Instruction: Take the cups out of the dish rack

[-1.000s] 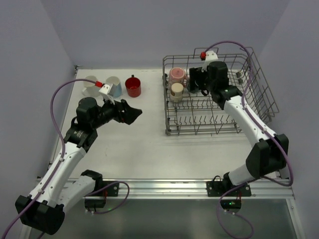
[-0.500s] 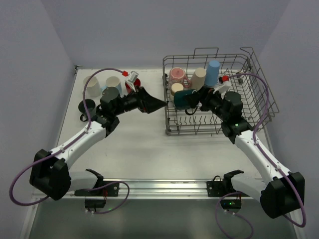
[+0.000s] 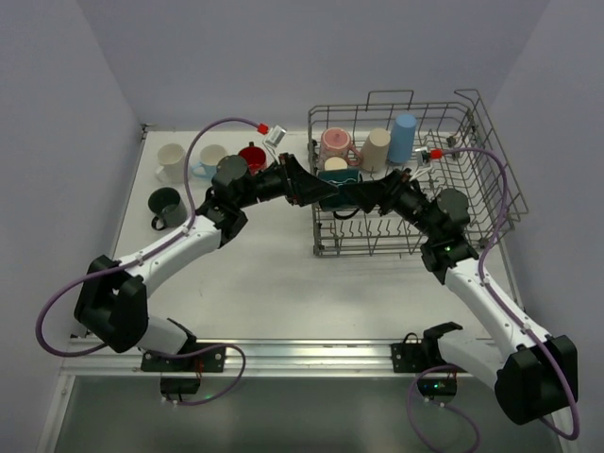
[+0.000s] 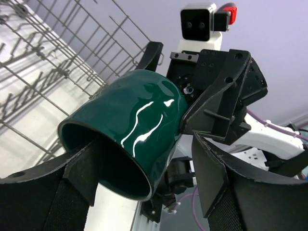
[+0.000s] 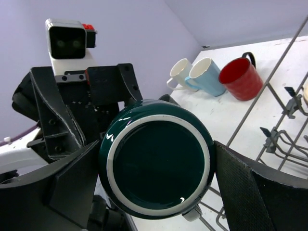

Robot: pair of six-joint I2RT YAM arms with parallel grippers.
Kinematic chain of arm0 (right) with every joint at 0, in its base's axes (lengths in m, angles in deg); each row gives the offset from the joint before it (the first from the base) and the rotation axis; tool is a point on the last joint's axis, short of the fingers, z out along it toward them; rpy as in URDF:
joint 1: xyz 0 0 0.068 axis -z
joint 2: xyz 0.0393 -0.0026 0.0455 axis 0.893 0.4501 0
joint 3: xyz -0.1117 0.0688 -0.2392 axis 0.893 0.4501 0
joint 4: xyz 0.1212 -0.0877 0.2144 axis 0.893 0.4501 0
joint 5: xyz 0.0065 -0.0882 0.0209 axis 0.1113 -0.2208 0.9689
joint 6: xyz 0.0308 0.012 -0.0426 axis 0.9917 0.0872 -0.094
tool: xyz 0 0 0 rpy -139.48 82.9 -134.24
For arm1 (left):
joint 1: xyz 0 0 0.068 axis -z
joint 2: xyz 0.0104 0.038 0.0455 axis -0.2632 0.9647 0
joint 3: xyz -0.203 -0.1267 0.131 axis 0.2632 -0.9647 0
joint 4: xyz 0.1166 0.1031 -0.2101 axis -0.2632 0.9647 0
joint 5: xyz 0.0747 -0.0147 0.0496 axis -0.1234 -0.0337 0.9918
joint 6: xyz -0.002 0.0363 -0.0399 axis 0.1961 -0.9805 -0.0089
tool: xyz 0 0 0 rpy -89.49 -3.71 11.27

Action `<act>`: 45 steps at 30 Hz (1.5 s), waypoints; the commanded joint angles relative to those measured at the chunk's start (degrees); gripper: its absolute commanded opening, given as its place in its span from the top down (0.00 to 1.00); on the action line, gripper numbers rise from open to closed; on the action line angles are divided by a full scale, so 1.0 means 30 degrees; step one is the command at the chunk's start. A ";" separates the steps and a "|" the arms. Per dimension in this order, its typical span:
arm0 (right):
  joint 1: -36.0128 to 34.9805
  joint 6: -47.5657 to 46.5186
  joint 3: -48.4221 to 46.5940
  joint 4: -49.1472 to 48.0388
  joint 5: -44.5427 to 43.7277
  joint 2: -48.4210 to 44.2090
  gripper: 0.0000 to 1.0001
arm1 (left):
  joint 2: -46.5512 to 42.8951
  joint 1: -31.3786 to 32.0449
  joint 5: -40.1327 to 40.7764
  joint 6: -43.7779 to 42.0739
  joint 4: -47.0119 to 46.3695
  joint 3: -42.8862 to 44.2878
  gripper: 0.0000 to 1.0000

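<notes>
My right gripper (image 3: 363, 195) is shut on a dark teal mug (image 3: 340, 179) and holds it on its side over the left part of the grey wire dish rack (image 3: 491, 179). In the right wrist view the mug's base (image 5: 159, 163) faces the camera, gripped between both fingers of the right gripper (image 5: 156, 159). My left gripper (image 3: 316, 187) is open, one finger inside the mug's mouth (image 4: 130, 125); the other finger stands clear of the mug. A speckled pink mug (image 3: 335, 143), a beige cup (image 3: 377, 149) and a blue tumbler (image 3: 404, 138) stand in the rack.
On the table at the far left stand a white mug (image 3: 172, 160), a light blue mug (image 3: 209, 160) and a red mug (image 3: 251, 156). A second dark teal mug (image 3: 167, 207) stands nearer me. A small cream cup (image 3: 335, 164) sits in the rack behind the held mug.
My left gripper left a dark teal mug on the table and swung right to the rack. My right gripper took the other teal mug from the rack's back and carried it left to meet it.
</notes>
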 commanded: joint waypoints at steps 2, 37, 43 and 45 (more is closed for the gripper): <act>0.0032 0.1342 -0.0059 -0.3619 0.1198 0.0229 0.47 | 0.0470 0.0449 -0.0803 0.0806 -0.1571 0.0964 0.27; 0.0032 0.1638 0.1435 -0.3856 0.1111 0.1842 0.01 | -0.2637 -0.4236 1.6331 -1.2490 1.9108 0.4276 1.00; -0.0026 0.0552 0.1376 -0.2507 0.0964 0.1666 0.01 | -0.0997 -0.4853 1.8033 -1.2902 1.8061 0.2869 1.00; -0.0056 0.0231 0.1318 -0.2156 0.0994 0.1637 0.01 | 0.0140 -0.4912 1.8707 -1.2873 1.7910 0.2722 1.00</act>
